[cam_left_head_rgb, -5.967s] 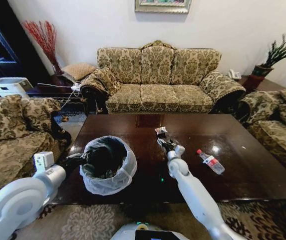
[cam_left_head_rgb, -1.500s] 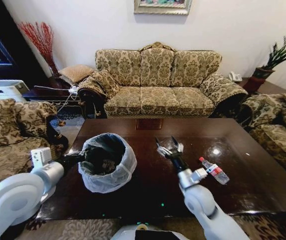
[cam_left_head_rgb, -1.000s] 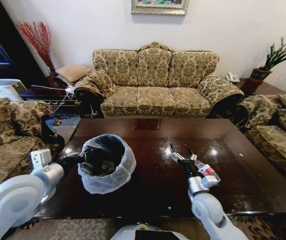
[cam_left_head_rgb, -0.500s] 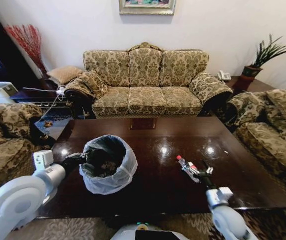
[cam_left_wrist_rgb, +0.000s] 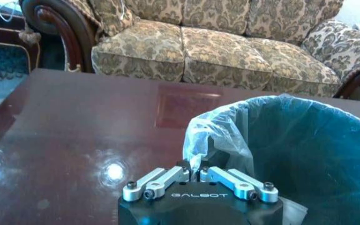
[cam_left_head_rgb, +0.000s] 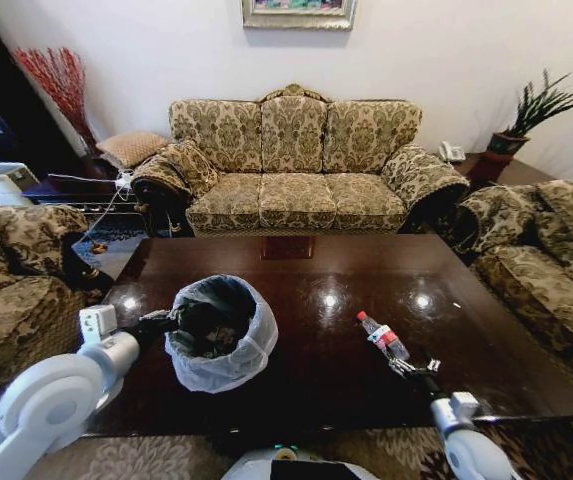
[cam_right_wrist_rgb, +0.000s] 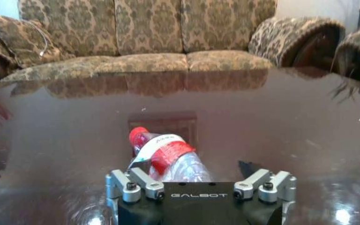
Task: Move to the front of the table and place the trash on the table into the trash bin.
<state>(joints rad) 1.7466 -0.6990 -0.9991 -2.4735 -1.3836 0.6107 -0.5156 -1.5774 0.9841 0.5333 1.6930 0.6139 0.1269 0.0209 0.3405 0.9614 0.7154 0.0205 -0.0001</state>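
Note:
The trash bin (cam_left_head_rgb: 222,332), lined with a whitish bag, stands on the near left part of the dark table (cam_left_head_rgb: 306,270). My left gripper (cam_left_head_rgb: 163,322) is shut on the bag at its rim; in the left wrist view the fingers (cam_left_wrist_rgb: 196,171) pinch the plastic beside the bin (cam_left_wrist_rgb: 299,145). A piece of trash, a clear bottle (cam_left_head_rgb: 382,338) with a red cap, lies on the table's near right. My right gripper (cam_left_head_rgb: 413,367) is open at the bottle's bottom end. In the right wrist view the bottle (cam_right_wrist_rgb: 165,155) lies between the spread fingers of the gripper (cam_right_wrist_rgb: 189,174).
A patterned sofa (cam_left_head_rgb: 291,160) stands behind the table. An armchair (cam_left_head_rgb: 11,265) is at the left and another sofa (cam_left_head_rgb: 551,255) at the right. A potted plant (cam_left_head_rgb: 538,108) sits in the back right corner. Bare tabletop (cam_right_wrist_rgb: 261,117) stretches beyond the bottle.
My right gripper has swung from the table's middle to the right and drawn back to the bottle's near end. The head view has shifted too. The left gripper still holds the bin.

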